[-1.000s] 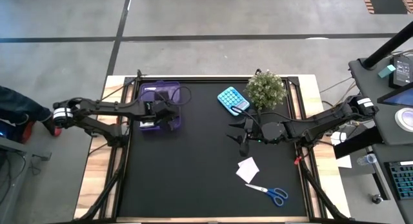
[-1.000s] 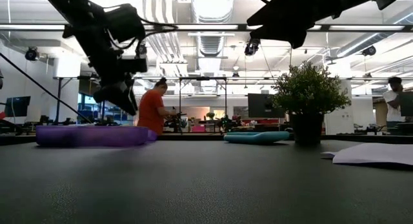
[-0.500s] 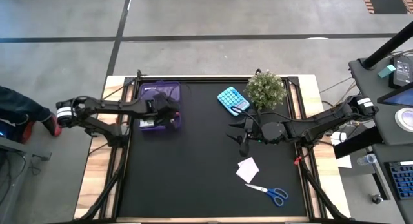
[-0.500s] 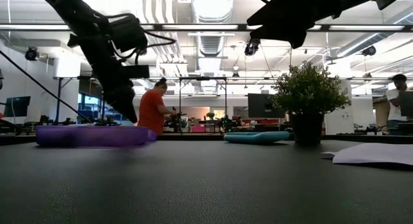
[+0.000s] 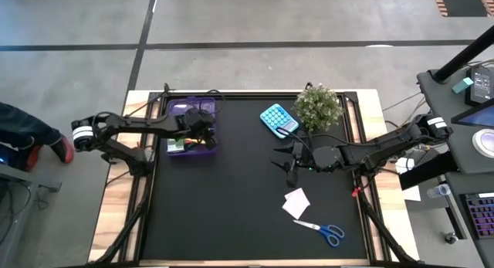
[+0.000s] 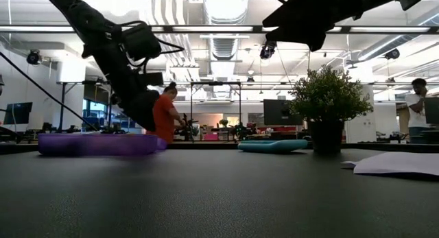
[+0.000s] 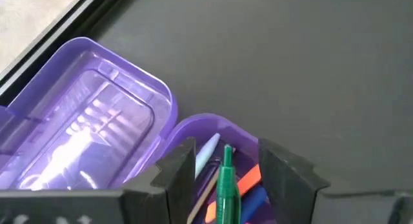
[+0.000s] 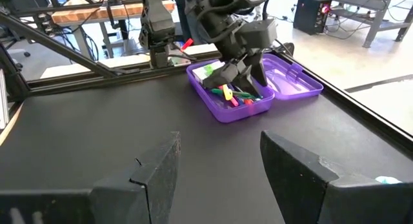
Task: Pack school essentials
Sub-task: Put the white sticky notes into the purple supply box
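Note:
The translucent purple case [image 5: 188, 130] lies open at the table's far left, its lid [image 7: 84, 127] folded flat beside the tray [image 8: 235, 104]. Several pens lie in the tray: green [image 7: 225, 182], orange, blue, yellow. A green-white pack [image 8: 205, 71] sits at one end. My left gripper [image 7: 222, 156] hangs open just above the tray, its fingers either side of the green pen. My right gripper [image 5: 291, 164] hovers open over the table's right half. The pale paper square [image 5: 296, 202] and the blue-handled scissors [image 5: 324, 231] lie flat near the right near corner.
A leafy potted plant [image 5: 318, 106] stands at the far right, with a teal keypad device [image 5: 275, 119] lying beside it. Bare black mat stretches across the middle and the near left. People stand in the room beyond the far edge.
My left gripper has shifted a little toward the table's right and dipped lower over the purple case's tray. More of the tray's contents now show beside it in the high view. The right arm has kept still.

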